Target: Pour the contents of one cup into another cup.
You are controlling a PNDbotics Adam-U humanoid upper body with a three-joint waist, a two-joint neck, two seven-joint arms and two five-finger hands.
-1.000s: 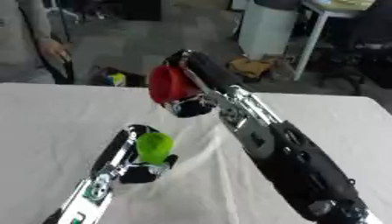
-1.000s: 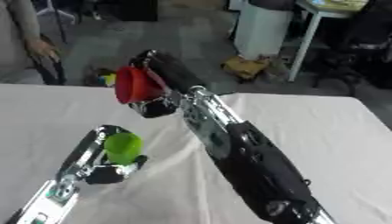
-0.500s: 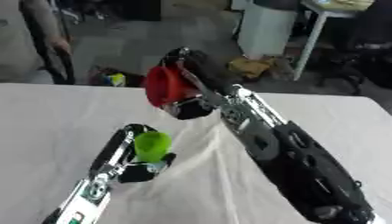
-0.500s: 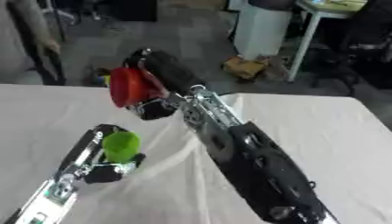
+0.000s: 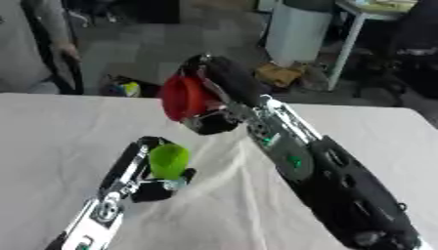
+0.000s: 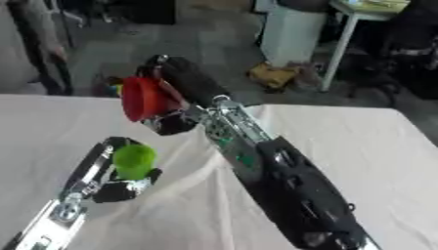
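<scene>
The right hand (image 5: pixel 212 105) is wrapped round the red cup (image 5: pixel 181 97), tipped on its side above and beyond the left hand (image 5: pixel 152 177), which clasps the green cup (image 5: pixel 168 161) upright. Better to bring the red lip directly over the green mouth before tipping further.

A rumpled white cloth (image 5: pixel 248 195) covers the table (image 5: pixel 389 127).

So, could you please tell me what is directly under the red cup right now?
The red cup is held up in the right hand. The green cup, in the left hand, sits lower and nearer. Each cup's inside shows.
</scene>
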